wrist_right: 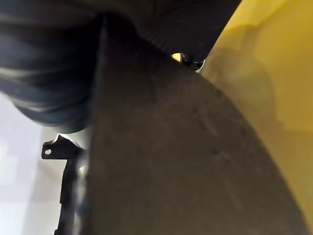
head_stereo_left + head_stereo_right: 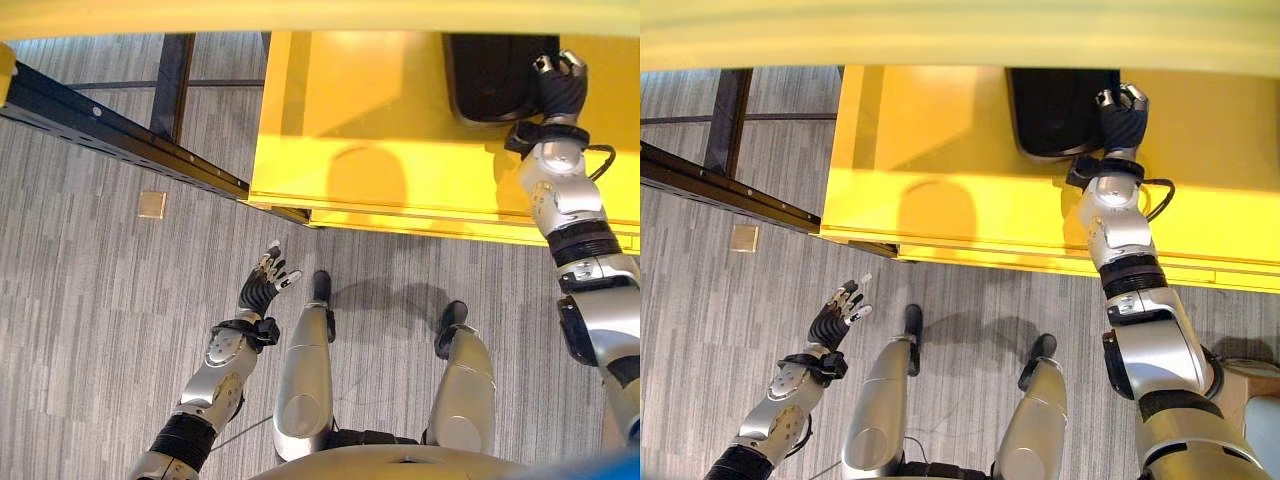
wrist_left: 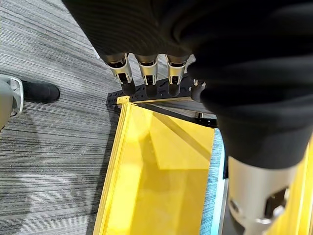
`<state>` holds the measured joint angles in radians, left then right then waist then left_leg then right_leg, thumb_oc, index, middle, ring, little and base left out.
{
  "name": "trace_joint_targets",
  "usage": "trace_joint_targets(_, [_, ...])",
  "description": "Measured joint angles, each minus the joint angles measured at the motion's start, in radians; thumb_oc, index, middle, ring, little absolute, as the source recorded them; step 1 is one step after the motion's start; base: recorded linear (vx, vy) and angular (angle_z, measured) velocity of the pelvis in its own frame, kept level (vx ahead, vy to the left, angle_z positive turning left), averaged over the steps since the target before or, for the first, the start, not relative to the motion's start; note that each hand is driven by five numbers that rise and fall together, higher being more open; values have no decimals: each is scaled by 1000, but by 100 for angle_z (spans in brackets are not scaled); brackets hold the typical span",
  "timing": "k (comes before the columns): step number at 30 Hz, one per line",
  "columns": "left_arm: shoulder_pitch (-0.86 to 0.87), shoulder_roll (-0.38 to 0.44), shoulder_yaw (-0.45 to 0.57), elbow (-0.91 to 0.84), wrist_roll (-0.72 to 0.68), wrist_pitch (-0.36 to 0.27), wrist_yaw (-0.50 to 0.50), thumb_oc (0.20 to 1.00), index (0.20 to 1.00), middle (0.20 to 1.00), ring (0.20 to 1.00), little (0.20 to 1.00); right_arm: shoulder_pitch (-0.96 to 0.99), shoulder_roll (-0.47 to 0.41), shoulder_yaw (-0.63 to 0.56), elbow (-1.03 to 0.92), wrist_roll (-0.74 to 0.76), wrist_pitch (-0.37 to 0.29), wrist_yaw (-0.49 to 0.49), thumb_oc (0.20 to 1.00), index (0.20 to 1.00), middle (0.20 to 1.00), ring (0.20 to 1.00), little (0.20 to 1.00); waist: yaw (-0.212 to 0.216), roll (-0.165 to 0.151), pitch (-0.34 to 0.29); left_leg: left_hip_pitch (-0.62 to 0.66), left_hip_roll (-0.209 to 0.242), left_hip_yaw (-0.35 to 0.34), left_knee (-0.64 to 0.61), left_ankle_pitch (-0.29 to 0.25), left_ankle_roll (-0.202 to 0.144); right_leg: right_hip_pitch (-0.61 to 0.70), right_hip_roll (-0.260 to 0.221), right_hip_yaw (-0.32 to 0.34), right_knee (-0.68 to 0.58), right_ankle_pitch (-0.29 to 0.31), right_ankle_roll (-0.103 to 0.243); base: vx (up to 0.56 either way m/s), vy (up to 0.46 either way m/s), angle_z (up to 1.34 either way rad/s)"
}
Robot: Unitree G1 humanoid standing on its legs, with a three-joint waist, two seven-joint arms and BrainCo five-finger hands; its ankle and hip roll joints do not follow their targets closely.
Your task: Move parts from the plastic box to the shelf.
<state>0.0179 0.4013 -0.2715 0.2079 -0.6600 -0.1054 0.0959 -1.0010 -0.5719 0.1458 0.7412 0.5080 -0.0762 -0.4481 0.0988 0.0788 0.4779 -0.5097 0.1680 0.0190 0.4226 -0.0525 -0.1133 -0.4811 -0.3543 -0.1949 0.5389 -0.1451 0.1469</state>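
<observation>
A large yellow shelf stands on the floor in front of me. On it lies a flat black part (image 2: 490, 75) with rounded corners. My right hand (image 2: 560, 90) reaches over the shelf and sits at the part's right edge, fingers curled over it. Up close in the right wrist view, the black part (image 1: 186, 161) lies right against the hand. My left hand (image 2: 268, 285) hangs over the grey floor, nearer to me than the shelf's left corner. Its fingers (image 3: 146, 73) are straight and spread, holding nothing.
A black perforated shelf beam (image 2: 120, 135) runs diagonally at the left and meets the shelf's left corner. A small tan square (image 2: 152, 204) lies on the floor below it. A yellow edge (image 2: 300, 15) crosses the top of the eye views.
</observation>
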Motion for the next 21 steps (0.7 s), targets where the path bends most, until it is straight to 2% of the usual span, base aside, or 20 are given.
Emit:
trace_joint_targets(6, [-12, 1, -4, 1, -19, -16, 18, 1000, 1000, 1000, 1000, 1000, -42, -44, -6, 120, 19, -22, -7, 200, 200, 200, 200, 200, -3, 7, -2, 2, 0, 0, -3, 2, 0, 1, 0, 0, 1, 0, 0, 3, -5, 0])
trace_joint_targets(13, [-13, -1, -6, 2, -20, -17, 20, 1000, 1000, 1000, 1000, 1000, -31, -42, -23, 133, 31, -41, -7, 200, 200, 200, 200, 200, -33, 25, -12, 6, -1, 2, -2, 2, 0, 0, 0, 6, 3, 0, 1, 0, 0, 0])
trace_joint_targets(21, [-20, -2, -14, 3, -20, -17, 25, 1000, 1000, 1000, 1000, 1000, 24, -41, -30, 98, 29, -72, -7, 200, 200, 200, 200, 200, -50, 25, -13, 12, -2, 6, -2, 3, 2, -1, 0, 16, 4, 1, 1, -4, -2, 0])
